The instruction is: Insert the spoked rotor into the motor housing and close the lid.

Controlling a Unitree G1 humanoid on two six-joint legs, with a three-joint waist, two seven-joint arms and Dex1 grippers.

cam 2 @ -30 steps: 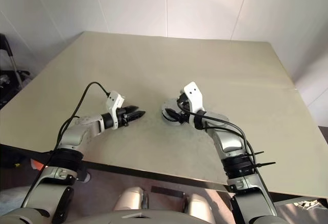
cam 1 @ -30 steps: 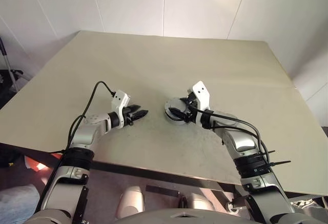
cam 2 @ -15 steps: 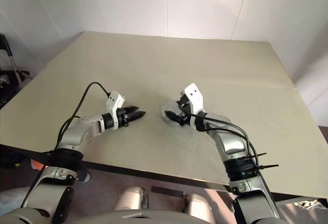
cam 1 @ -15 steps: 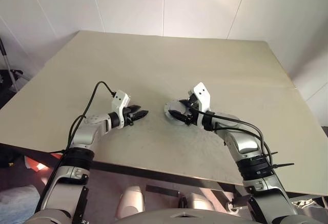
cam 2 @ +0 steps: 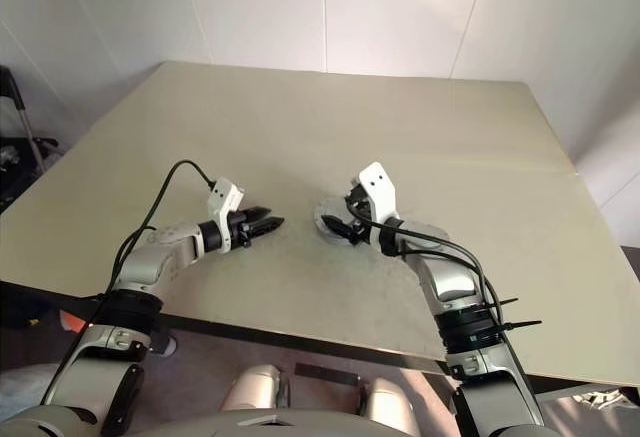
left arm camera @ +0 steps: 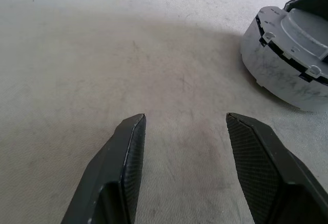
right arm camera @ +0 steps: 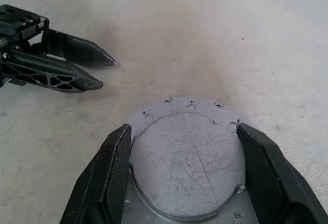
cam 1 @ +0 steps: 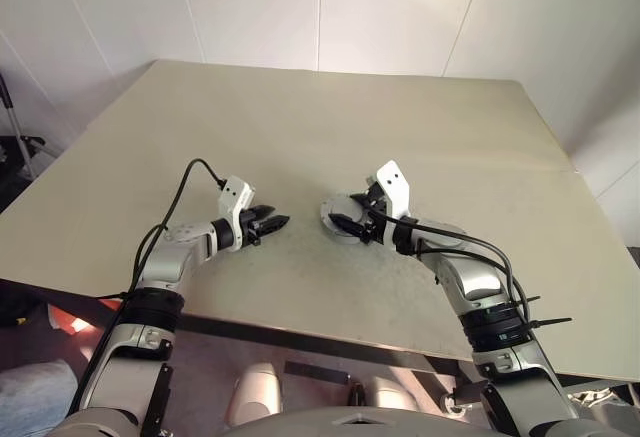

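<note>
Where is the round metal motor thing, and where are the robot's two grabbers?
motor housing (left arm camera: 287,65): left wrist view, grey side wall.
left gripper (cam 1: 272,221): left eye view, between fingertips.
right gripper (right arm camera: 182,130): right wrist view, between fingertips.

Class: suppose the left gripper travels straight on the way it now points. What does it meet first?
Probably bare table; the left gripper aims just beside the round grey motor housing, though depth is unclear.

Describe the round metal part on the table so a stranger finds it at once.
On the beige table, look near the front edge, between the two hands. The round silver-grey part sits under the right hand, whose fingers straddle it. Nothing else lies on the table.
</note>
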